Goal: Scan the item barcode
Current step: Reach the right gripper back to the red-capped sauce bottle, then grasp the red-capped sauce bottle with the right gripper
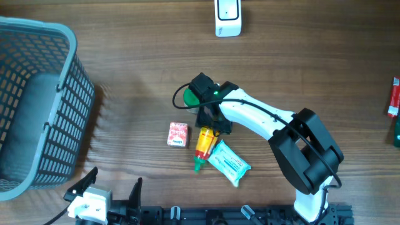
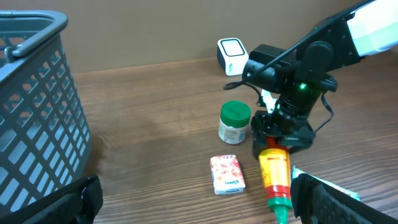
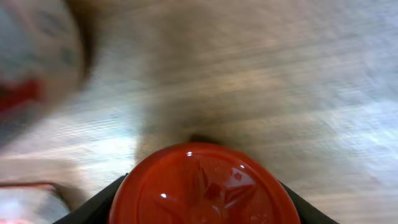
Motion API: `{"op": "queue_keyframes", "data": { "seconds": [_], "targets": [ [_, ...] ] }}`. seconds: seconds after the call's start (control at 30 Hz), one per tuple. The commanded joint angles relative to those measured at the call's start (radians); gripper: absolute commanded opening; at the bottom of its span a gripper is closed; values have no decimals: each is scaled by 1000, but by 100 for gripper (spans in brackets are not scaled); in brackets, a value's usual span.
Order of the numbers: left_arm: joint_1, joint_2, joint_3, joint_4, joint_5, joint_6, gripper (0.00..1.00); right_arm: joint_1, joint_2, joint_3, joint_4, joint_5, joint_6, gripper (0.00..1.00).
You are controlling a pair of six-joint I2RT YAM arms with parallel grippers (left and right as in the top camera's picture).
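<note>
Yellow bottle lies flat, red base, green cap. Right gripper straddles the base, grip unclear. Left gripper gapes wide.

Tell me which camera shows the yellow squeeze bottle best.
Left wrist: the yellow squeeze bottle lies side-on, label and green tip in view. Overhead shows it small, its red end under the right gripper. Right wrist shows only that red end, close up.

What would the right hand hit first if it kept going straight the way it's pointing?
The yellow bottle: in the wrist view its red end sits between the fingers of the right hand. Beyond it is only the wooden table, though depth is unclear.
</note>
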Motion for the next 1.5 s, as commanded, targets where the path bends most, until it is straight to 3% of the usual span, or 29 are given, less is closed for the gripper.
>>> {"op": "queue_keyframes", "data": {
  "seconds": [0.0,0.17,0.27,0.4,0.43,0.47,0.57,0.6,0.7,0.93,1.07,1.27,1.37,1.47],
  "targets": [
    [-5,-8,0,2,-2,-6,100,-10,-5,87,-109,25,8,53],
    [-5,-8,0,3,-2,-6,100,-42,-152,142,-230,25,157,53],
    [-5,-8,0,3,-2,-6,100,-119,-202,141,-340,-7,394,58],
    [-5,-8,0,3,-2,-6,100,-185,-202,138,-388,-160,389,57],
    [-5,-8,0,3,-2,-6,100,-195,-202,138,-421,-255,389,73],
    [-5,-8,0,3,-2,-6,100,-197,-202,138,-429,-298,388,74],
    [-5,-8,0,3,-2,-6,100,-219,-202,138,-432,-404,396,53],
    [-5,-8,0,3,-2,-6,100,-228,-202,138,-433,-400,399,53],
    [-5,-8,0,3,-2,-6,100,-237,-202,138,-422,-230,395,100],
    [-5,-8,0,3,-2,-6,100,-225,-200,64,-287,-260,415,100],
    [-5,-8,0,3,-2,-6,100,-208,-198,-31,-185,-247,344,100],
    [-5,-8,0,3,-2,-6,100,-140,-148,-113,-66,-174,445,99],
    [-5,-8,0,3,-2,-6,100,-140,-74,-116,-58,-179,444,92],
    [-5,-8,0,3,-2,-6,100,-141,-72,-116,-102,-159,437,91]
  ]
}}
